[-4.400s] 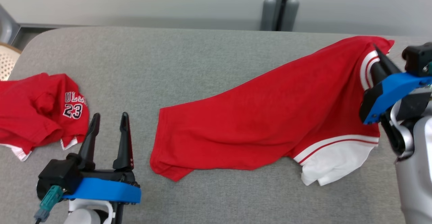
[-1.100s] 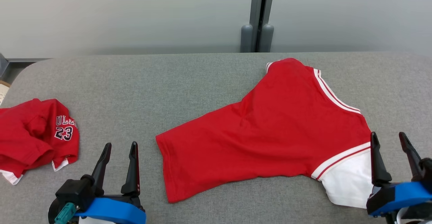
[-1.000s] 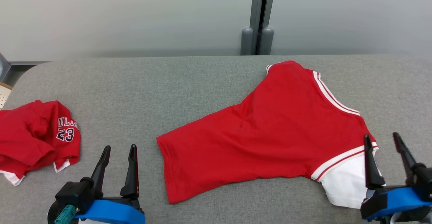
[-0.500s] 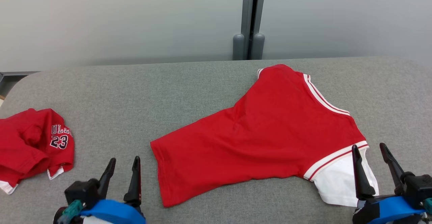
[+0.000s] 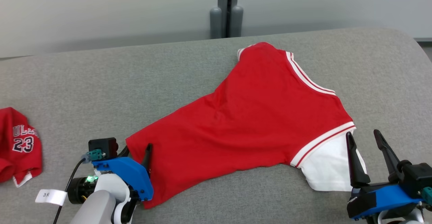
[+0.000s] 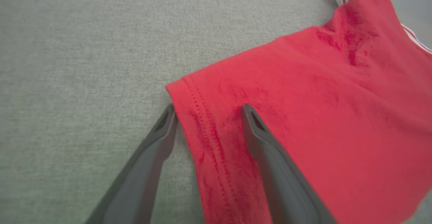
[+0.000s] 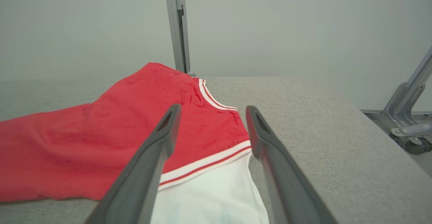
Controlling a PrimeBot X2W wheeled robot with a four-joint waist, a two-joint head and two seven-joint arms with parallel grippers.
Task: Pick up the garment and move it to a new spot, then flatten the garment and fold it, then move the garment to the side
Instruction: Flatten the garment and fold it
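Note:
The garment (image 5: 243, 126), a red shirt with white striped trim and a white sleeve, lies spread on the grey table (image 5: 101, 82). My left gripper (image 5: 135, 151) is open at its far-left hem corner. In the left wrist view the left gripper (image 6: 207, 107) straddles the hem of the garment (image 6: 320, 116), one finger on bare table and the other on top of the red cloth. My right gripper (image 5: 361, 133) stands open at the white sleeve's right edge, holding nothing. In the right wrist view the right gripper (image 7: 213, 108) points over the garment (image 7: 101, 143).
A second red garment (image 5: 18, 143) printed with 23 lies crumpled at the table's far left. A grey post (image 5: 226, 11) rises behind the table against the wall. The table's rounded right end (image 5: 415, 48) is near; a metal frame with a caster (image 7: 410, 116) stands beyond it.
The head view has shifted, so everything sits further left. My left arm has moved right and forward to the garment's hem corner and now straddles it. The right gripper stays by the white sleeve.

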